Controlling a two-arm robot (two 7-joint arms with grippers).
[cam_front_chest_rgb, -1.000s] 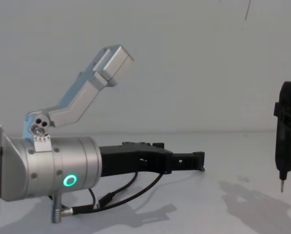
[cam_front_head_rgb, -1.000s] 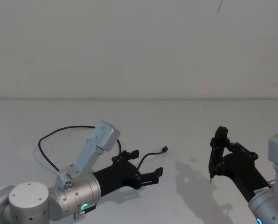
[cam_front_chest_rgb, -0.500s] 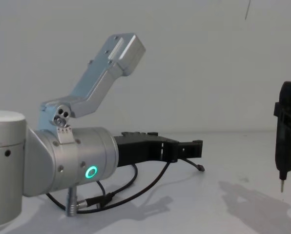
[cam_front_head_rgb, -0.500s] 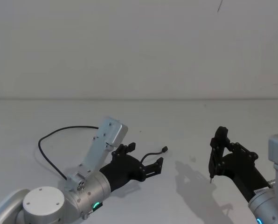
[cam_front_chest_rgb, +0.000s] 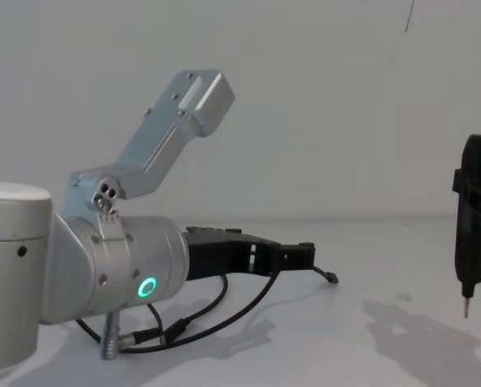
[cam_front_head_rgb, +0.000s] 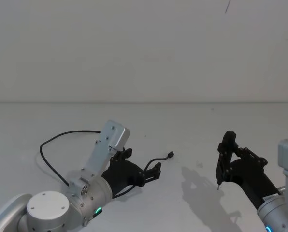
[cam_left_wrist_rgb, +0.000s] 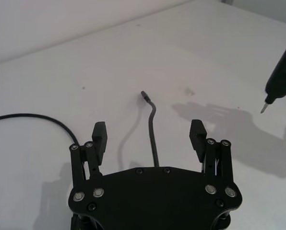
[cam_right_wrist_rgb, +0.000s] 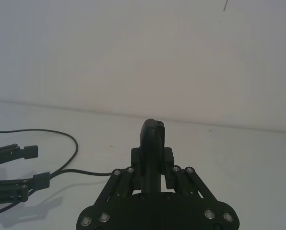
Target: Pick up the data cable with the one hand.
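No legible text (or numbers)

Place: a robotics lab or test bench, as far as I can tell.
Work surface: a plain white matte table [cam_front_head_rgb: 192, 121], lit so that my arms cast soft shadows on it.
Backdrop: a plain white wall [cam_front_head_rgb: 144, 48] that meets the table's far edge in one straight seam.
Arms: my left arm is a thick silver cylinder with a green glowing ring [cam_front_chest_rgb: 148, 287]; my right arm shows a blue light [cam_front_head_rgb: 268, 228].
End effectors: my left gripper [cam_left_wrist_rgb: 148, 132] is black with its fingers spread; my right gripper [cam_right_wrist_rgb: 153, 155] is clamped around a slim pointed tool [cam_front_chest_rgb: 473, 218].
Test piece: a black data cable [cam_front_head_rgb: 74, 132] lies loose on the white top.
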